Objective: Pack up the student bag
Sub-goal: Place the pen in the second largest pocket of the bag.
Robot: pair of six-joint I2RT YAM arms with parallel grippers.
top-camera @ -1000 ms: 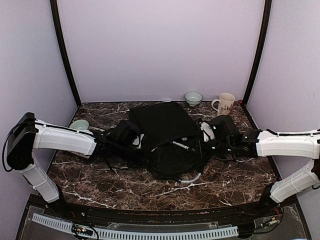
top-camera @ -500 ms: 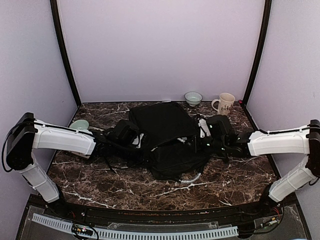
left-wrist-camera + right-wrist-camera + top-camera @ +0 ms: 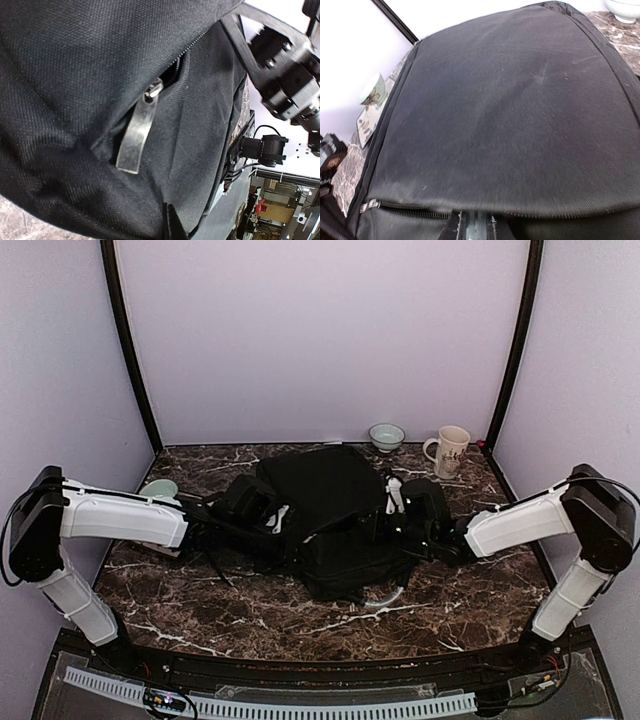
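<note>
The student bag (image 3: 330,510), a large black fabric backpack, lies flat in the middle of the marble table. My left gripper (image 3: 283,523) is at its left edge. In the left wrist view its fingertips (image 3: 173,225) are shut on a fold of the bag's cloth (image 3: 75,60), just below a silvery zipper pull (image 3: 136,137). My right gripper (image 3: 383,525) is at the bag's right side. In the right wrist view it (image 3: 481,227) is shut on a pale silvery zipper pull at the zipper line, with the bag's top panel (image 3: 510,110) beyond.
A teal bowl (image 3: 386,436) and a cream mug (image 3: 449,447) stand at the back right. A pale green cup (image 3: 158,489) sits behind the left arm. The bag's silvery loop handle (image 3: 385,595) lies at its near edge. Lilac walls enclose three sides.
My right gripper has slid left along the bag's right side with the pull in it, and the gap there has narrowed. The left gripper has barely moved.
</note>
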